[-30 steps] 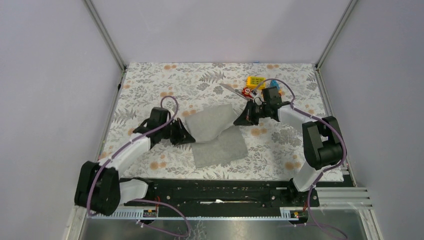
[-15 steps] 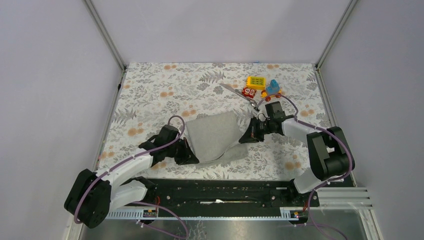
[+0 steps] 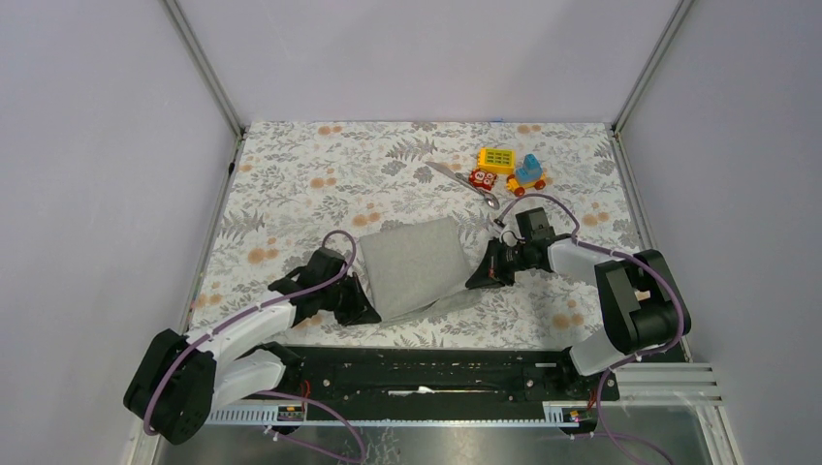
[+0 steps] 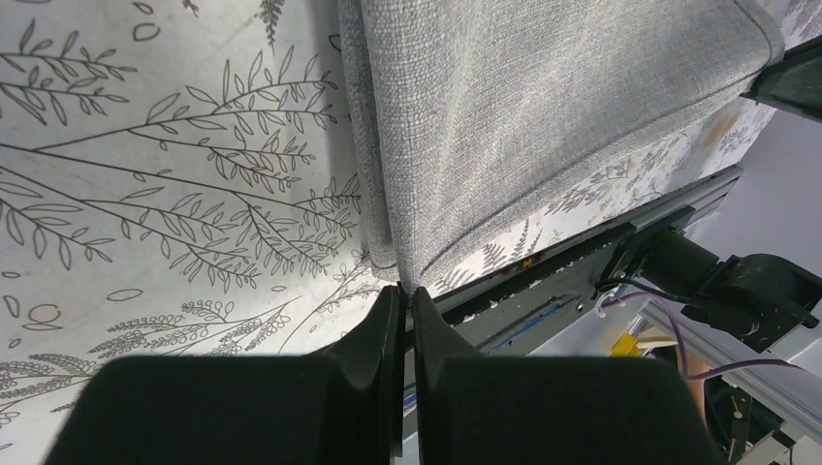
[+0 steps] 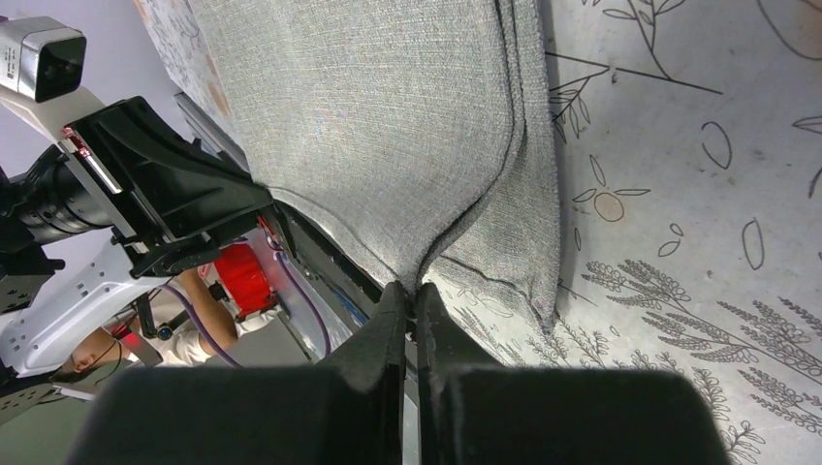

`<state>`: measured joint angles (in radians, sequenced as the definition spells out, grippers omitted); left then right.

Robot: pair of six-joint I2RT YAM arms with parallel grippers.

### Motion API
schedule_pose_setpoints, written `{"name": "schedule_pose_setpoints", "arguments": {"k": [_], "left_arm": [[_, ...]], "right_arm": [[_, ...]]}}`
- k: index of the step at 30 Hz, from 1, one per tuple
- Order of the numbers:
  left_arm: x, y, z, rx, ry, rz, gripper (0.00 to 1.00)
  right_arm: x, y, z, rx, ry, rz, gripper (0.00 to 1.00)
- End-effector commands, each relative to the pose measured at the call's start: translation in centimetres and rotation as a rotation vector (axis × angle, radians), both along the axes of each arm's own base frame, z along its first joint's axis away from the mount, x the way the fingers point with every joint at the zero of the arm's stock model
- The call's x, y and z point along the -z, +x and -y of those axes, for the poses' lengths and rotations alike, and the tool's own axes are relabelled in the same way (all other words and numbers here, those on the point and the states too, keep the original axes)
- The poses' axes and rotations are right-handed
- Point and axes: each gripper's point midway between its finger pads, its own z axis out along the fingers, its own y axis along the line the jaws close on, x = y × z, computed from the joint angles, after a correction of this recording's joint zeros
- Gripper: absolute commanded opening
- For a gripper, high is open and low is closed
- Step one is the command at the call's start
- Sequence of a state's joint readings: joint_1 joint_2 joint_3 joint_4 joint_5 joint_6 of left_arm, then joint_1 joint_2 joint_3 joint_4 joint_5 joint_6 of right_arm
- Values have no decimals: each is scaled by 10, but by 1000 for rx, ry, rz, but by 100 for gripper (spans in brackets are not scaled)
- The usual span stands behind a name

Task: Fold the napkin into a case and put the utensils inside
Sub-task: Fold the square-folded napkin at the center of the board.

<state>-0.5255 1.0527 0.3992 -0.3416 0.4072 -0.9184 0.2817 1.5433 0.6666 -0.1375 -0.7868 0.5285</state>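
The grey napkin (image 3: pixel 417 263) lies doubled over on the floral tablecloth near the front edge, its top layer pulled toward me. My left gripper (image 3: pixel 370 312) is shut on the napkin's near left corner (image 4: pixel 412 262), pinched between its fingertips (image 4: pixel 388 308). At the near right corner of the napkin (image 5: pixel 426 266), my right gripper (image 3: pixel 474 282) is also shut on the cloth. The slim silver utensils (image 3: pixel 463 181) lie farther back, right of centre, with a spoon bowl at their near end. Neither gripper touches them.
A yellow block (image 3: pixel 496 158), a blue toy (image 3: pixel 529 171) and a small red toy (image 3: pixel 479 177) sit beside the utensils at the back right. The black rail (image 3: pixel 436 368) runs just past the tablecloth's front edge, close to both grippers.
Both grippers have moved toward the near edge, carrying the napkin's raised edge over its near half. The napkin now lies folded double. The utensils and toys have not moved.
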Motion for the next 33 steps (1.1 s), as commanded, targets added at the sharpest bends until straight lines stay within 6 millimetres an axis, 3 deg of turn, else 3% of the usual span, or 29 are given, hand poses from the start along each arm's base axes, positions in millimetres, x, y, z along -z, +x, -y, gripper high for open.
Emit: {"name": "schedule_pose_setpoints", "arguments": {"k": [1,6,27,30,33], "left_arm": [[-9,-2,7,11,-51,8,0],[-22,-1,12,17,-92,30,0],[8,-16,9,53,-56,-56,3],[8,-15,8,52,-46,-59,7],[-3,-13,7,56,-37,-42,27]], "right_arm": [[-10,1,-3,-14,21,53,0],[-12,1,-1,-8,11,62,0],[8,-6,5,-19,-35,32,0],[12,-8,11,-31,-82,40,17],[16,-11,28,-45,-199,46,31]]}}
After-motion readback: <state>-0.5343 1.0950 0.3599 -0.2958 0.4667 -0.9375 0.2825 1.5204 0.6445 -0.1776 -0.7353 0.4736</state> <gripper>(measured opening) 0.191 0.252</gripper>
